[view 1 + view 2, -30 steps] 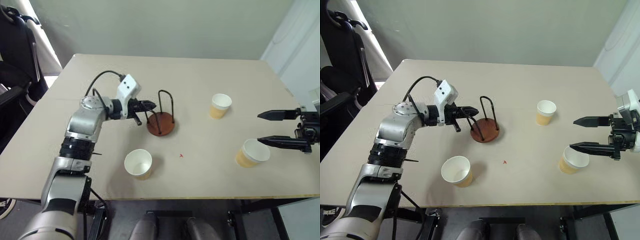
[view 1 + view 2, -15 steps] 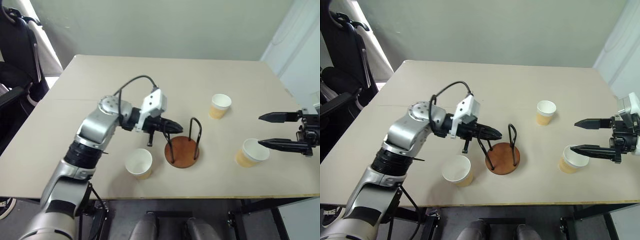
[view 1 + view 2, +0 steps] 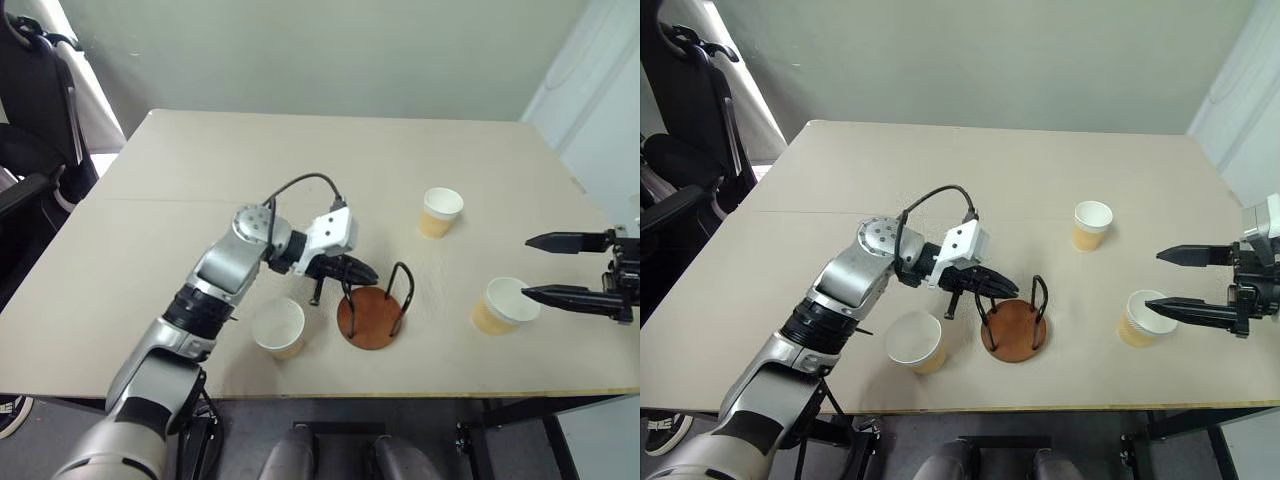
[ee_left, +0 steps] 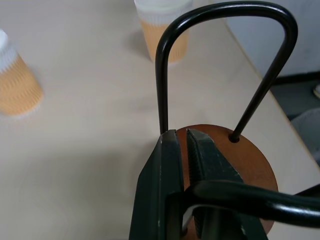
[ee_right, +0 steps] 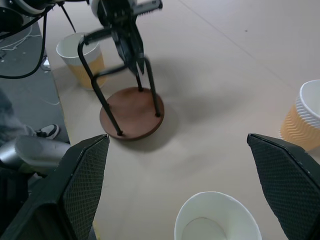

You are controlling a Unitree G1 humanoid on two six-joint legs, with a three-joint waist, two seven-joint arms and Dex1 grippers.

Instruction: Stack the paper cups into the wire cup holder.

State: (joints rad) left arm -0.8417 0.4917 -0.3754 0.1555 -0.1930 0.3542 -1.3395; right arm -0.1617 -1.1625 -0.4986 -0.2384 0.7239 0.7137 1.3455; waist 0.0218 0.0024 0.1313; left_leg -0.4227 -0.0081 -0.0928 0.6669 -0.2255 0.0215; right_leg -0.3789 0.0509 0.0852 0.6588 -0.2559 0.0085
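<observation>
From the head views, three paper cups stand upright and apart on the tan bench (image 3: pixel 120 230). One cup (image 3: pixel 279 327) is near the front edge, just left of the wire cup holder (image 3: pixel 374 312). A second cup (image 3: pixel 440 211) stands farther back to the right. A third cup (image 3: pixel 505 305) is at the right side of the bench. All three cups look empty, white inside. There is one holder, a reddish-brown disc with two black wire loops, and no cup sits in it. The left pincer (image 3: pixel 361 273) is clamped on the top of the holder's nearer wire loop. The right pincer (image 3: pixel 1174 279) hangs spread wide, its lower finger over the rim of the third cup.

The left wrist view has the left pincer (image 4: pixel 181 134) pinched narrow around a wire loop, over the disc of the holder (image 4: pixel 250 165). Two cups (image 4: pixel 17 85) (image 4: pixel 162 25) stand beyond on the bench.

The right wrist view shows the right pincer's fingers (image 5: pixel 82 185) far apart. Three cups are here too: one (image 5: pixel 217 220) empty below, one (image 5: pixel 82 57) behind the holder (image 5: pixel 132 112), one (image 5: pixel 305 117) at the edge.
</observation>
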